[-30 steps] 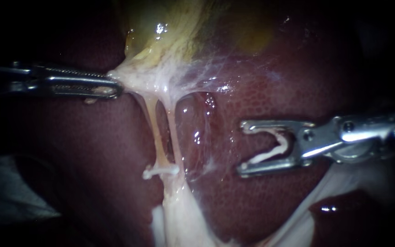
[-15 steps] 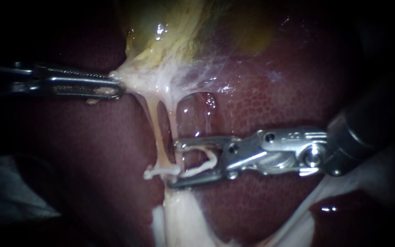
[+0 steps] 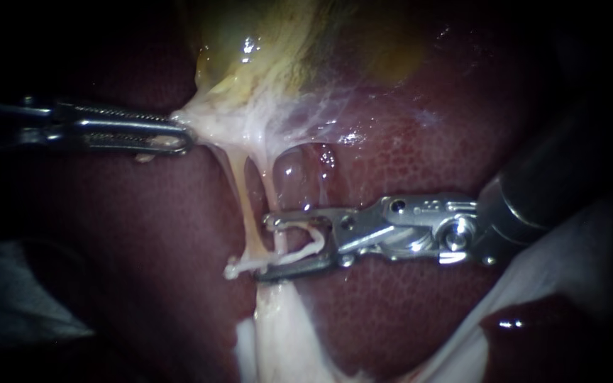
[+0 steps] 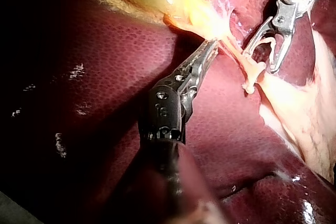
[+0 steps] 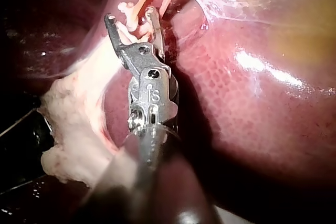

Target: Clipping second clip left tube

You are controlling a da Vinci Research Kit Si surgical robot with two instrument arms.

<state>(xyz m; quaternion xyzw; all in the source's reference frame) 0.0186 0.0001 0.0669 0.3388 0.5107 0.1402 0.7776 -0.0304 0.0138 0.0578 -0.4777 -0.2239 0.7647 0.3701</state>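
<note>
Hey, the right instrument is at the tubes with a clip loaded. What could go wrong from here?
1. The right instrument's jaws, holding the loaded clip, straddle the right tube, while the left tube lies near their tips. It may clip the wrong tube, or both.
2. Its lower jaw is right beside the placed clip and could dislodge it.
3. The left instrument holds the tissue taut, so more pull might tear the tubes.

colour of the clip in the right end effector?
The clip is white. It shows best in the endoscope view.
</note>
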